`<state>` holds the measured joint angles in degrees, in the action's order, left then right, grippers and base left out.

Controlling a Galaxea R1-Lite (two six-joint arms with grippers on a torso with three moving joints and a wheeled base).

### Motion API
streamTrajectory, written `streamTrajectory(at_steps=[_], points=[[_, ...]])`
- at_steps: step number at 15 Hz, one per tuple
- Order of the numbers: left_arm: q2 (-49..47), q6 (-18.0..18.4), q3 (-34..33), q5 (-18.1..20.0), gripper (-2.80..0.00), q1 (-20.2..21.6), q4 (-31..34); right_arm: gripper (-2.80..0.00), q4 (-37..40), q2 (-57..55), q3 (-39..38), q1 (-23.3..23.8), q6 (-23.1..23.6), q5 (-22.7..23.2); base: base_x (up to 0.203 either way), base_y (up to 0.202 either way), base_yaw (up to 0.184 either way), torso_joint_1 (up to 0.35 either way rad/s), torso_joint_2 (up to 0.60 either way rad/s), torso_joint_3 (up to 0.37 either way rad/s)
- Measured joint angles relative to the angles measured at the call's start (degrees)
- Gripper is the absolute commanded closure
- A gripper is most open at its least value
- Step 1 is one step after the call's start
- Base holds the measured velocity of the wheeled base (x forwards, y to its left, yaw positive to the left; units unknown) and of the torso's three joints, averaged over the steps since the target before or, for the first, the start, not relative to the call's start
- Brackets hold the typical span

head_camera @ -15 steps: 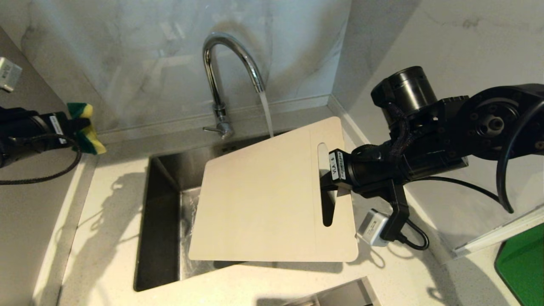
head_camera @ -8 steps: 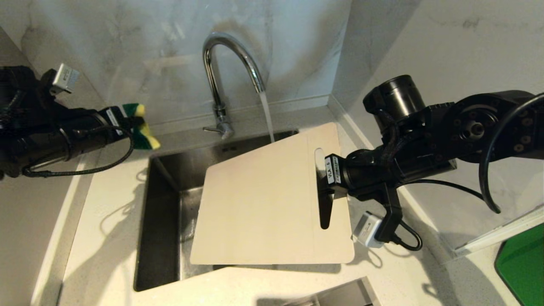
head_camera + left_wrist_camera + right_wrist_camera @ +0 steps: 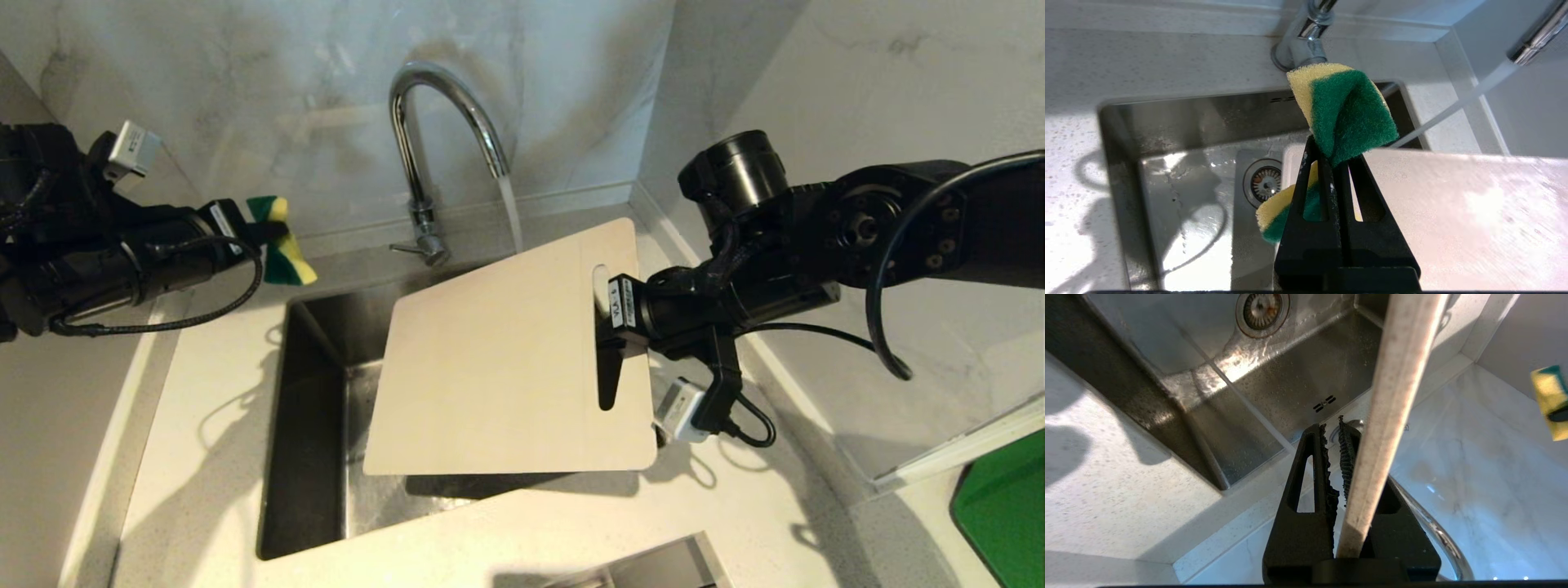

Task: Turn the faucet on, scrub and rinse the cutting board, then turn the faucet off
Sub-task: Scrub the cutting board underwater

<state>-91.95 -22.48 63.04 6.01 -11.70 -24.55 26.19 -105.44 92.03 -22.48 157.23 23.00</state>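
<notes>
big flat cream-white plastic cutting board (image 3: 498,367) sits tilted over the steel sink (image 3: 314,425), right tool (image 3: 614,322) clenched on its slot-handle edge. water's running from the tall chrome gooseneck faucet (image 3: 433,122). left tool (image 3: 257,233) grips a yellow-green sponge (image 3: 282,245) over the white speckled bench (image 3: 196,441).

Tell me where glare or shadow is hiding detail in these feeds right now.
Head view: both arms cast dark shadows on the counter. Left wrist view: glare washes out the wet cutting board. Right wrist view: bright reflections in the sink, and the cutting board's edge blocks the middle of the picture.
</notes>
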Motion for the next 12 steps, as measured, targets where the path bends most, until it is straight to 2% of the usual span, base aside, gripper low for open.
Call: streamTrajectory(at_steps=[4, 7, 12], points=[[0.12, 0.03, 0.11, 0.02, 0.0, 0.51, -0.06, 0.0, 0.5, -3.07, 2.3, 0.0, 0.02, 0.27, 0.0, 0.0, 0.0, 0.0, 0.0, 0.0], [0.49, 0.29, 0.13, -0.06, 0.0, 0.56, -0.06, 0.0, 3.77, -5.27, 5.8, 0.05, 0.02, 0.65, 0.0, 0.0, 0.0, 0.0, 0.0, 0.0], [1.52, 0.62, 0.09, -0.26, 0.0, 0.6, -0.13, 0.0, 10.27, -11.03, 18.74, 0.32, 0.02, 0.65, 0.0, 0.0, 0.0, 0.0, 0.0, 0.0]])
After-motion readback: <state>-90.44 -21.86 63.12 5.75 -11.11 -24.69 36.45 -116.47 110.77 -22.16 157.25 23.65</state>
